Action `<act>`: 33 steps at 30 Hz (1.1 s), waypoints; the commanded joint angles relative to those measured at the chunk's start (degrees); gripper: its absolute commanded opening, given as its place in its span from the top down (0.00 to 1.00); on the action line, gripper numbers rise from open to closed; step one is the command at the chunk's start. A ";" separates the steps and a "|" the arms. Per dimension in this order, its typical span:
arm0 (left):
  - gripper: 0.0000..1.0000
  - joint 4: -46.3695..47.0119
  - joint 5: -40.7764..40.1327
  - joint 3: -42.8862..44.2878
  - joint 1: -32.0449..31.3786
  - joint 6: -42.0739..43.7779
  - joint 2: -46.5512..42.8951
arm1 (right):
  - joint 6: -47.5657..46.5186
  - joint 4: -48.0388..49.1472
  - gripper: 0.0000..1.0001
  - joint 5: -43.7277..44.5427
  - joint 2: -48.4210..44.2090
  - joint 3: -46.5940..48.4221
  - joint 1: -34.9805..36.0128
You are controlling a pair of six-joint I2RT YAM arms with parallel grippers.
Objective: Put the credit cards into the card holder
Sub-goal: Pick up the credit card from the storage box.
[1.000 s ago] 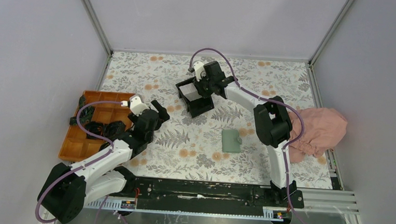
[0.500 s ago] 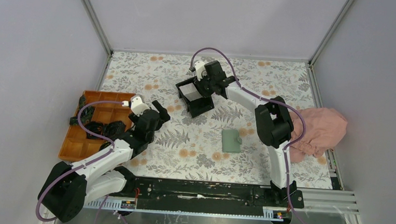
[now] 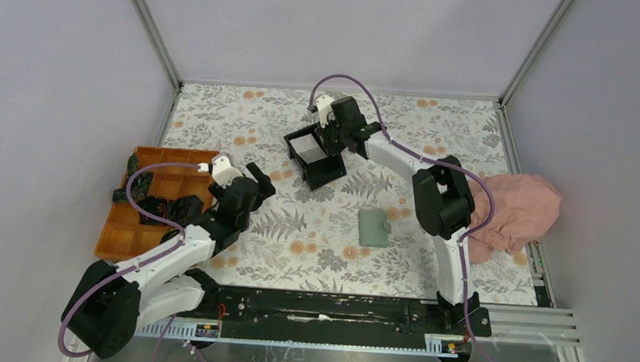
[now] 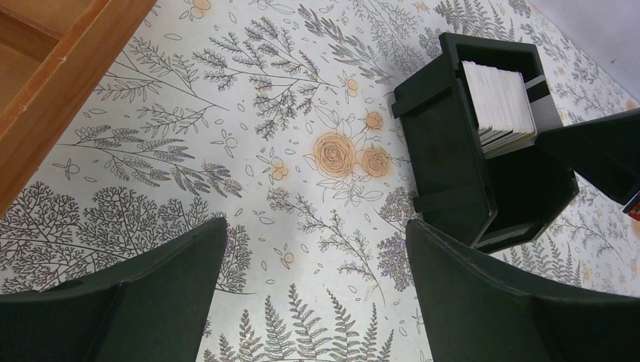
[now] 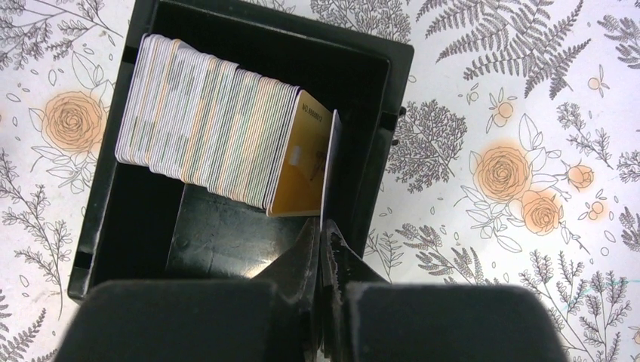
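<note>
My right claw (image 5: 323,253) has closed up since a moment ago, while my left arm has not moved. The right fingers are pressed together on the end card (image 5: 327,162), which stands on edge at the right end of the row of credit cards (image 5: 204,121) inside the black box (image 5: 226,230), just beside a gold card (image 5: 298,170). In the overhead view the box sits above the middle of the frame. The green wallet (image 3: 373,227) lies flat and closed on the flowered table cover (image 3: 296,238), below and to the right of the box, well apart from it. My left claw (image 4: 315,226) hangs spread wide over the cover with nothing between its fingers, left of centre, near the orange tray (image 3: 116,240). A pink cloth (image 3: 516,206) lies at the right edge
</note>
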 commanded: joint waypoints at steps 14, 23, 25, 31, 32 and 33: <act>0.03 6.71 0.08 2.91 -0.49 4.90 -0.54 | 2.89 3.50 1.00 4.75 -12.04 -1.86 1.42; 0.00 3.74 11.54 9.94 -0.43 3.93 -4.87 | 4.78 2.52 1.00 8.71 -30.97 -15.02 6.25; 0.00 2.78 16.73 12.03 -0.46 3.85 -5.86 | 6.83 1.24 1.00 6.68 -35.59 -18.39 6.87; 0.01 8.37 32.98 11.29 -0.46 7.43 -9.78 | 14.87 -0.98 1.00 -1.04 -50.93 -30.08 7.37; 0.02 10.47 35.68 10.36 -0.43 7.92 -10.52 | 15.78 -1.66 1.00 -2.06 -52.81 -31.48 7.37; 0.02 12.45 38.81 8.98 -0.42 8.62 -11.25 | 16.54 -2.47 1.00 -3.11 -54.49 -32.57 7.33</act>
